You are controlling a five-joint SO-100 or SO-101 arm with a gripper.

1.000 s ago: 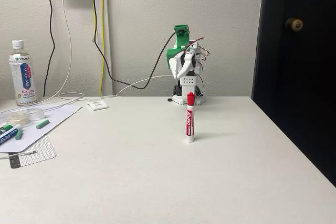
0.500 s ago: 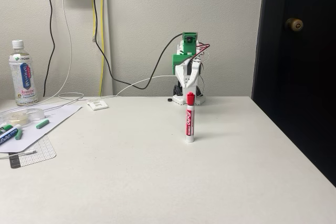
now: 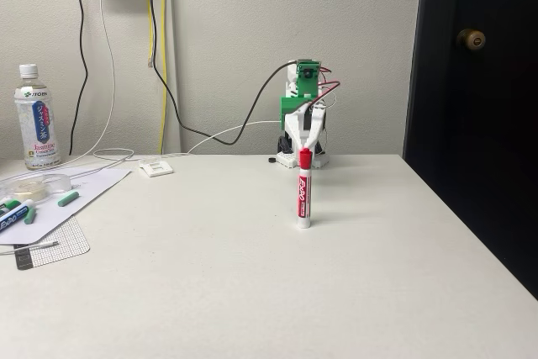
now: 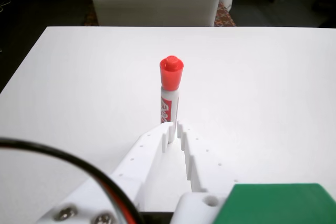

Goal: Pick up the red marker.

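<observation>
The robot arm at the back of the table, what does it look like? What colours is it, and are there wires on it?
It is a small arm built from white and bright green plastic pieces. Red and black wires loop around its top, and a thick black cable runs from it toward the wall. In the wrist view its hand has two white fingers with notched tips, small round holes along them, silver screws and a green block.

A white bench (image 3: 210,292) stood against a pale grey wall (image 3: 227,31) strung with cables (image 3: 155,39), a dark door (image 3: 479,124) with brass knob (image 3: 471,39) at right.
</observation>
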